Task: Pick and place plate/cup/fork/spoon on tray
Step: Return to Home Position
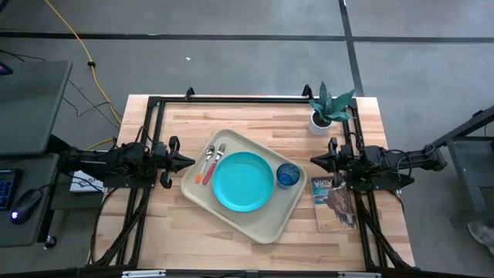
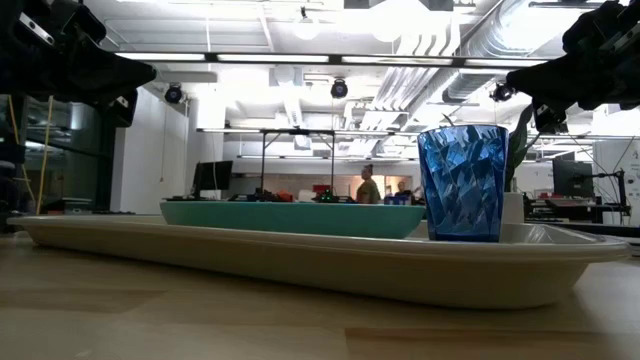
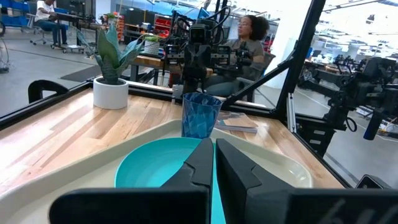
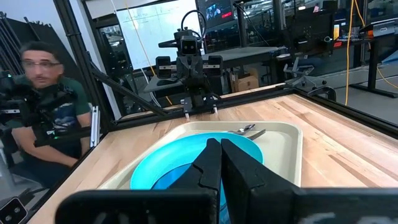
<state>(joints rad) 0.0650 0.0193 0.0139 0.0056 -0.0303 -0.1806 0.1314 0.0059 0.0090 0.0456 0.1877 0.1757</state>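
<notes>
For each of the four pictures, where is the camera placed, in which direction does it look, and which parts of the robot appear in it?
High view: above the table, looking straight down; both arms flank the tray.
Low view: at tabletop height, facing the room; both arms show at the upper corners.
Left wrist view: on the left arm, looking past the left gripper, shut, toward the right arm.
Right wrist view: on the right arm, looking past the right gripper, shut, toward the left arm.
Shared: all four views show the plate; three show the cup.

We're under bright, even overhead light, ceiling strips [image 2: 300, 57] glaring white in the low view. Soft shadows only. The person [image 4: 43, 112] in the right wrist view is blurred; the table [image 2: 150, 320] foreground looks soft.
</notes>
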